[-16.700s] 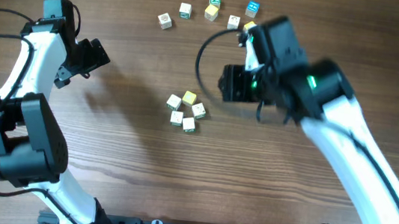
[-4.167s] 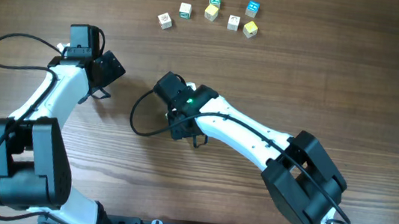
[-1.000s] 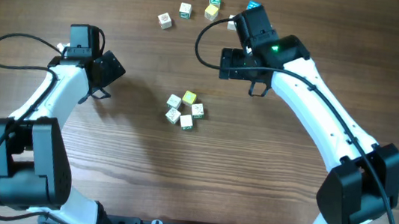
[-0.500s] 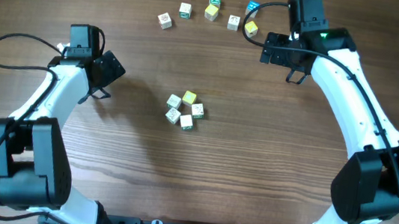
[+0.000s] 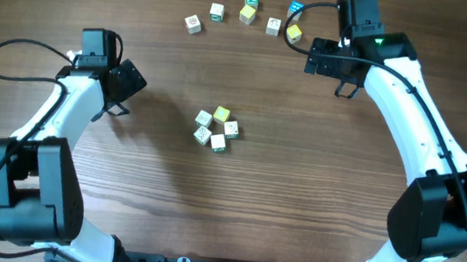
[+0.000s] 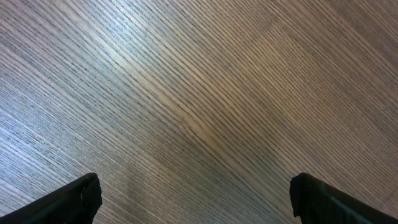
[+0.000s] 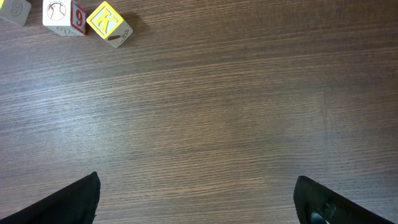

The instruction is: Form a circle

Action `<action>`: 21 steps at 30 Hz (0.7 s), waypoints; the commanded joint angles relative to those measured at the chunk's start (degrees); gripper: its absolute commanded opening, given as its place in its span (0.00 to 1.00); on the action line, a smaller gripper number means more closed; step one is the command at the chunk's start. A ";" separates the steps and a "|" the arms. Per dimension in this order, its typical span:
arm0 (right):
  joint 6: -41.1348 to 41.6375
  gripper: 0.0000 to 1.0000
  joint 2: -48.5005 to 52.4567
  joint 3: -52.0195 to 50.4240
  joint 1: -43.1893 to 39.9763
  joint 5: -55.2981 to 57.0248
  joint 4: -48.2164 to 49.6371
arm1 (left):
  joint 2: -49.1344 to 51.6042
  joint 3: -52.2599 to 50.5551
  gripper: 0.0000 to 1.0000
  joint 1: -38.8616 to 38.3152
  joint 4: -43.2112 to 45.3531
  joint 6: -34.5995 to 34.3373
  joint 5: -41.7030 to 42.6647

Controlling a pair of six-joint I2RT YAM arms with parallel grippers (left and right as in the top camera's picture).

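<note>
Wooden bench (image 5: 205, 225) first: my left end effector (image 6: 196, 203) hangs apart and empty, the circle (image 5: 217, 129) sits tight mid-bench, and my right end effector (image 7: 196, 200), also apart, has withdrawn beside the loose cubes (image 5: 247, 12), so the ring looks finished.

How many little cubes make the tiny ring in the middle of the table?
5 in the circle: pale cube at upper left, yellow cube on top, right cube, bottom cube, left cube. None seems hidden.
</note>
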 commanded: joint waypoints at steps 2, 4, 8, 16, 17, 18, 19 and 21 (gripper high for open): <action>-0.70 1.00 1.14 -0.17 0.13 0.85 0.31 | 0.81 0.61 1.00 0.22 -0.04 0.07 -0.94; -0.70 1.00 1.14 -0.17 0.13 0.85 0.31 | 0.74 0.61 1.00 0.22 -0.02 0.07 -0.94; -0.72 1.00 1.14 -0.17 0.13 0.85 0.31 | -2.51 0.61 1.00 0.11 -0.09 0.07 -0.94; -0.72 1.00 1.14 -0.17 0.13 0.85 0.31 | -17.16 0.61 1.00 0.11 -0.11 0.98 -8.48; -0.70 1.00 1.14 -0.17 0.13 0.85 0.31 | -18.27 0.61 1.00 0.11 -0.94 1.92 -8.68; -0.70 1.00 1.14 -0.17 0.13 0.85 0.31 | -19.61 0.59 1.00 0.11 -1.75 2.19 -8.63; -0.70 1.00 1.14 -0.17 0.13 0.85 0.31 | -20.65 0.59 1.00 0.11 -1.09 2.21 -8.44; -0.70 1.00 1.14 -0.17 0.13 0.85 0.31 | -22.18 0.59 1.00 0.00 3.74 2.27 -6.67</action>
